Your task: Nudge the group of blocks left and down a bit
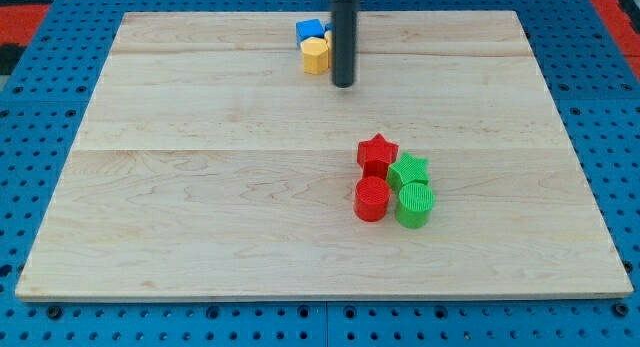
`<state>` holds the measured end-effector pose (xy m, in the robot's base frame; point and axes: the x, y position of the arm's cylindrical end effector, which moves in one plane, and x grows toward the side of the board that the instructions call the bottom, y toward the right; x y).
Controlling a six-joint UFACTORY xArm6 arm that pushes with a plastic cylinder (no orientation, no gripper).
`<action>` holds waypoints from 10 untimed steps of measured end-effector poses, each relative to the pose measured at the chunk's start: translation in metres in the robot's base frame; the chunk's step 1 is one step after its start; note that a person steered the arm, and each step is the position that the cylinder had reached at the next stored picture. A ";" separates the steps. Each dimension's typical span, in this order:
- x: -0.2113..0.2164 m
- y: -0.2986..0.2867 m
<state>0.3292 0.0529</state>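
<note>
Red and green make up your target group: a red star (377, 152) and a green star (408, 170) behind, a red cylinder (372, 199) and a green cylinder (415, 205) in front, all four packed touching, a little right of the board's centre and toward the view's bottom.

Your rod ends in my tip (343, 85), bare, holding nothing and touching no block. It stands near the view's top, just right of a second small cluster: a blue block (310, 29) and a yellow block (316, 55), with another bit of blue and yellow half hidden behind the rod; shapes there are too small to call.

Step in hand, as you can judge it: the approach. No contact with the group yet; the tip is well apart from it, up and slightly left.

Next move calls for getting round to the group's upper right, beyond the green star, without clipping the red star on the way. Then push short, down and left. Four loose blocks may fan apart, so aim through the cluster's middle on the wooden board (200, 187).
</note>
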 end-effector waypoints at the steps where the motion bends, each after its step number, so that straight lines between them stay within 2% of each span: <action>1: -0.021 0.030; 2: -0.053 0.037; 3: -0.060 0.037; 4: -0.089 0.041; 6: -0.057 0.011; 7: -0.061 0.014; 9: -0.101 0.002; 10: -0.084 -0.038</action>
